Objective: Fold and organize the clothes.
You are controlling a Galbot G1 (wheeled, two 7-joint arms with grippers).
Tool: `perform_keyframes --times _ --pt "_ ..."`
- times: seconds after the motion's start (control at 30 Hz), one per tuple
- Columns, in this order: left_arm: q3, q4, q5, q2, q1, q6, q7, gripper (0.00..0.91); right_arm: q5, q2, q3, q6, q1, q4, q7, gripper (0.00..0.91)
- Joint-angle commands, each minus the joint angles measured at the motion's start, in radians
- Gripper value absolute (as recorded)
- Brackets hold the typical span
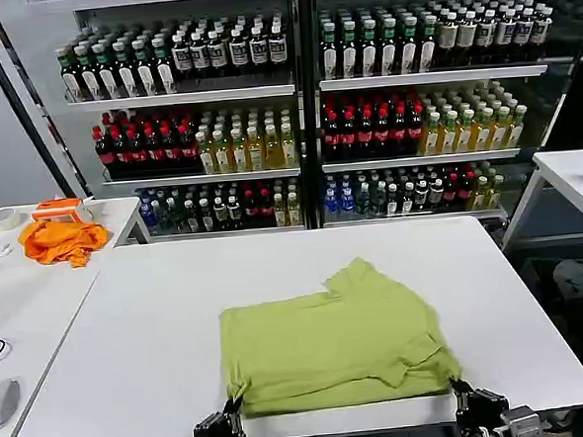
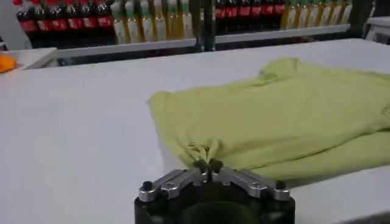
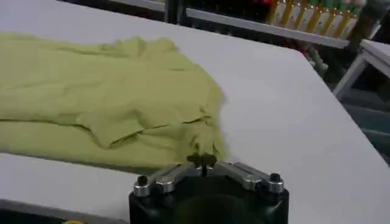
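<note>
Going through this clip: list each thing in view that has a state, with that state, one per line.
T-shirt: partly folded, lying flat on the white table, near corners pinched.
Left gripper: shut on the T-shirt's near left corner.
Right gripper: shut on the T-shirt's near right corner.
Orange cloth: crumpled on the side table.

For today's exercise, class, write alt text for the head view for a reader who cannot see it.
A lime-green cotton T-shirt lies partly folded on a white table, its near corners pinched by the left gripper and right gripper. Behind stand shelves of bottled drinks; a bright orange cloth rests on a side table.
</note>
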Motion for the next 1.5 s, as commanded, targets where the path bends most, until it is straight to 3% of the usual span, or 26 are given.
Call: perform_keyframes --times 0.03,0.27,0.5,0.83,1.2,1.5 --pt "-0.079 -0.087 -0.009 0.044 0.064 0.013 0.009 0.907 -0.003 -0.021 0.047 0.011 -0.009 0.078 0.014 0.907" --pt "-0.158 0.012 -0.179 0.166 -0.175 0.006 -0.005 0.907 0.124 -0.054 -0.005 0.017 0.241 -0.005 0.063 0.907" --pt "-0.071 0.242 -0.276 0.243 -0.484 0.017 -0.035 0.907 0.217 -0.068 -0.229 -0.006 0.626 -0.221 0.111 0.907" --pt "0.123 0.476 -0.402 0.209 -0.795 0.075 -0.086 0.907 0.320 -0.018 -0.511 -0.008 1.046 -0.568 0.137 0.907" --pt "0.186 0.602 -0.465 0.150 -0.878 0.089 -0.110 0.907 0.347 0.084 -0.660 -0.008 1.202 -0.838 0.115 0.907" --pt "0.178 0.566 -0.482 0.143 -0.823 0.089 -0.119 0.907 0.346 0.129 -0.710 -0.010 1.238 -0.932 0.079 0.907"
